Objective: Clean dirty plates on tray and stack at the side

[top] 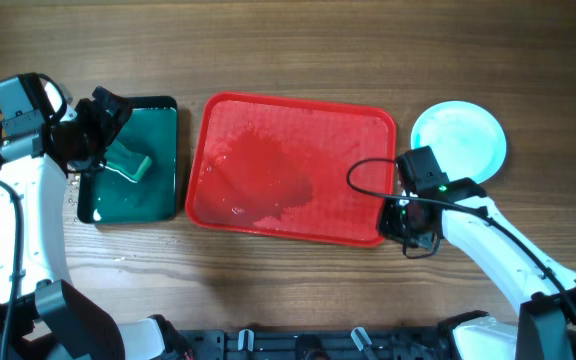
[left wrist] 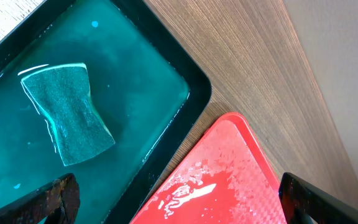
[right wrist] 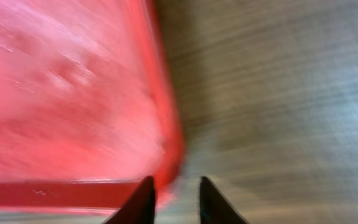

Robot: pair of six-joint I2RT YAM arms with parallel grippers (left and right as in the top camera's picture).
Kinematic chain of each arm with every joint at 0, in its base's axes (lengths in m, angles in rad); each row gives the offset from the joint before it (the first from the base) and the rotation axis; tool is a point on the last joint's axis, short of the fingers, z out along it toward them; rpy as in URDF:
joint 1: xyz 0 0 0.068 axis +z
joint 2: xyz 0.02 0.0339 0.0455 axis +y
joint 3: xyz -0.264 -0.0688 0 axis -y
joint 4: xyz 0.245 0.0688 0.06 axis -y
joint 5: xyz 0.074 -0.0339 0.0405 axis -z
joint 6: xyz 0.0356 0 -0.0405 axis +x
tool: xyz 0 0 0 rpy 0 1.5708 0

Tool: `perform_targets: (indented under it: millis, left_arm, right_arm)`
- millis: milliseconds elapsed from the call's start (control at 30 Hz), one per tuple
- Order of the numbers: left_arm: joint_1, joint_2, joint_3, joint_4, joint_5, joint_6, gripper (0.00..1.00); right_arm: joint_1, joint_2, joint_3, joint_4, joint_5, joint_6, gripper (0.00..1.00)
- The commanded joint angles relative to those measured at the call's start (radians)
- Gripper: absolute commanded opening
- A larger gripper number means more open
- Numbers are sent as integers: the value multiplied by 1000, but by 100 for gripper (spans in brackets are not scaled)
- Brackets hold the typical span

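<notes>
We see the plates only overhead, piled on the table just right of the tray. The left wrist view shows the left gripper spread wide near the sponge. The right wrist view shows the right gripper narrowly parted, empty, at the tray's corner.

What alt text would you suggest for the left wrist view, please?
A teal sponge lies in a water-filled dark tray on a wooden table. The wet corner of the red tray enters at lower right; the open left gripper frames the bottom corners.

Table (wooden), red tray, plates, dark tray
</notes>
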Motion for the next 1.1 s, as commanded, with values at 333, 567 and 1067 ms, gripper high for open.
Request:
perform_targets:
  millis: [333, 567, 1067]
  left_arm:
    - [-4, 1, -3, 1, 15, 16, 100]
    - [-4, 1, -3, 1, 15, 16, 100]
    - [-4, 1, -3, 1, 15, 16, 100]
  right_arm:
    - [-2, 21, 2, 3, 52, 16, 29]
    - [-2, 74, -6, 49, 67, 16, 29]
    - [-11, 123, -5, 219, 187, -55, 10]
